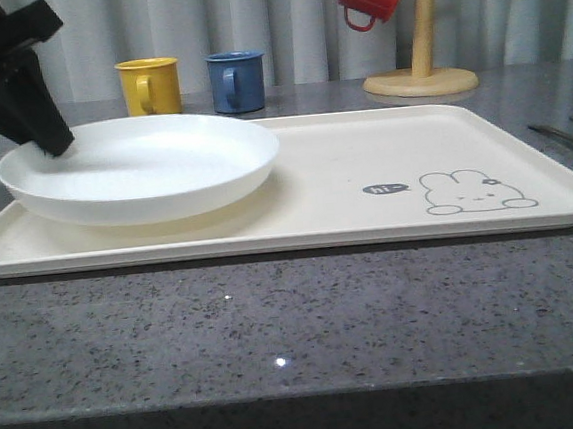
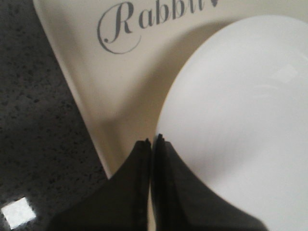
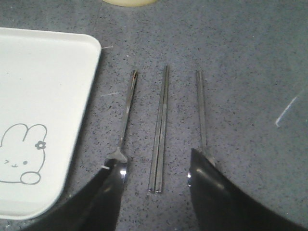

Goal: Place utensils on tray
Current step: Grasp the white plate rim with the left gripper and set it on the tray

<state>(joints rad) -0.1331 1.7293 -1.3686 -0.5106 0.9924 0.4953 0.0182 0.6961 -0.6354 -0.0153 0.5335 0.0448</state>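
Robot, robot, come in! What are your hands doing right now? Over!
Left gripper shut on plate rim, plate over tray. Right gripper open above chopsticks; fork and spoon alongside on counter. Nothing in the way.

Soft, even light falls from above and I see my front view sharp, with two small white glints on the speckled counter (image 1: 275,316) near its front edge and a faint shadow under the plate (image 1: 142,167) on the tray (image 1: 363,168). At my left wrist the picture is soft: the plate there is washed to near-blank white, my left gripper (image 2: 153,144) is a dark blur, and a bright square of glare sits on the counter. My right wrist view is crisper, the fork (image 3: 126,120), chopsticks (image 3: 160,134) and spoon (image 3: 201,110) catching thin highlights, my right gripper (image 3: 154,183) dark and unfocused.
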